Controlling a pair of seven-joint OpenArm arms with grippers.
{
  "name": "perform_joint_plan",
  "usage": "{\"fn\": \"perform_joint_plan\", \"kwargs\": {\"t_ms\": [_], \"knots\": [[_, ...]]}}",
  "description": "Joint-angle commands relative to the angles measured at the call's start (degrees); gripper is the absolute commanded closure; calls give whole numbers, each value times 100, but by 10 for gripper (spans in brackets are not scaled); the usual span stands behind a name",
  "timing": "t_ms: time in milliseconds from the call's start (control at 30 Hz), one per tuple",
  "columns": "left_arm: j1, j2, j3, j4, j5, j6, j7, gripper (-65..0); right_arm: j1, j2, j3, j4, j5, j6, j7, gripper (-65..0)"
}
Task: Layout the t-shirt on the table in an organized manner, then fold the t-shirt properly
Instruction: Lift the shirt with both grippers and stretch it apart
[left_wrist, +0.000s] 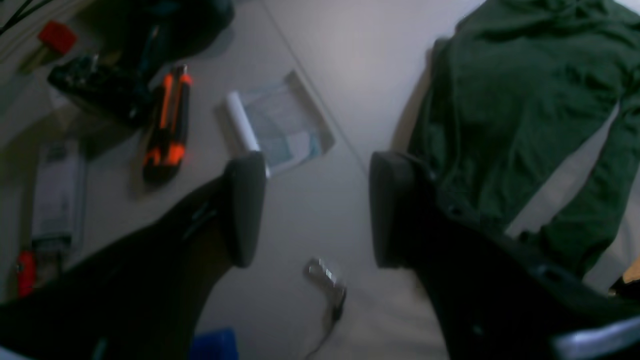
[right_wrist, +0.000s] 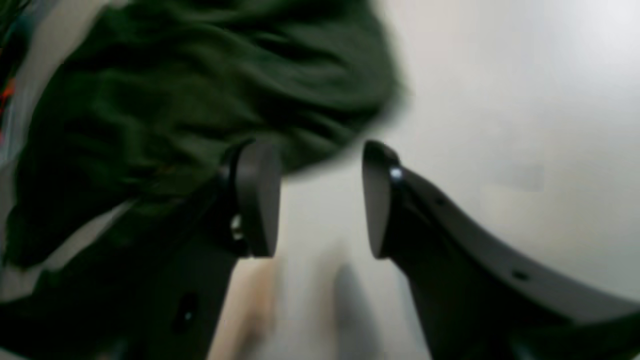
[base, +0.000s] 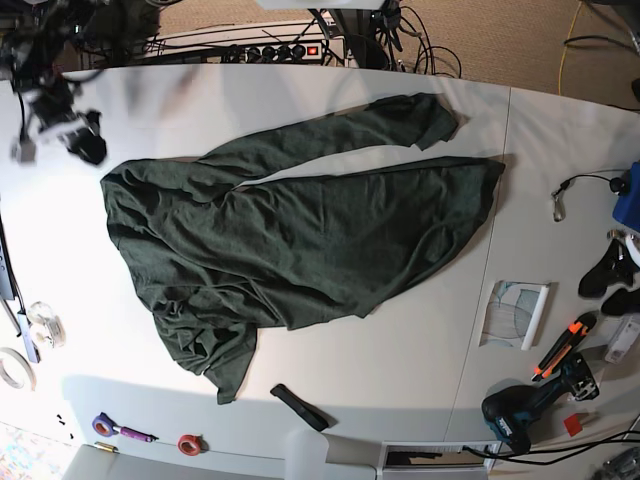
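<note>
Bunching is risked if stacked layers are pinched at the seven o'clock folds of the t-shirt (base: 300, 240) spread across the table (base: 400, 360), while left gripper (left_wrist: 315, 210) and right gripper (right_wrist: 320, 200) are held released, empty.

On my white surface (left_wrist: 340, 45) the shirt (left_wrist: 515, 110) lies spread beside my left end effector (left_wrist: 312, 210); booklet (left_wrist: 280, 125) and cutter (left_wrist: 167, 125) lie just beyond it.

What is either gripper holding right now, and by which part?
Nothing. The left gripper and the right gripper both stand open, with nothing between their jaws. The t-shirt lies free on the table.
</note>
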Motion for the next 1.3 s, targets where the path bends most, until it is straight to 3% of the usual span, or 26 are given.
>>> {"fn": "perform_joint_plan", "kwargs": {"t_ms": [0, 100, 233, 433, 733, 767, 833, 867, 1100, 1267], "knots": [[26, -177, -66, 57, -103, -22, -114, -339, -20, -9, 175, 98, 173, -66, 173, -268], [328, -179, -61, 57, -153, -49, -120, -339, -13, -356, 588, 96, 76, -264, 367, -268], [531, -155, -61, 59, -415, -49, -120, -339, 212, -592, 533, -31, -260, -535, 566, -269], [531, -155, -61, 59, -402, -49, -11, -339, 702, -603, -83, -868, -778, -833, 721, -269], [531, -155, -61, 59, -404, -49, 39, -339, 1241, -603, -321, -2105, -885, -765, 691, -267], [533, -155, -61, 59, -404, -49, 50, -339, 1259, -601, -321, -2135, -883, -656, 647, -237], [549, -151, -61, 59, -409, -49, 81, -339, 1255, -590, -321, -2133, -881, -330, 527, -54], [566, -136, -61, 59, -470, -17, 131, -339, 1252, -581, -321, -2133, -881, -271, 461, 0], [1438, 90, -63, 61, -1458, 68, 817, -336, 1137, -339, -321, -2133, -883, -173, 186, 0], [2302, 632, -63, 66, -1606, 118, 844, -336, 1126, -166, -321, -2133, -903, -170, 9, 0]]}}
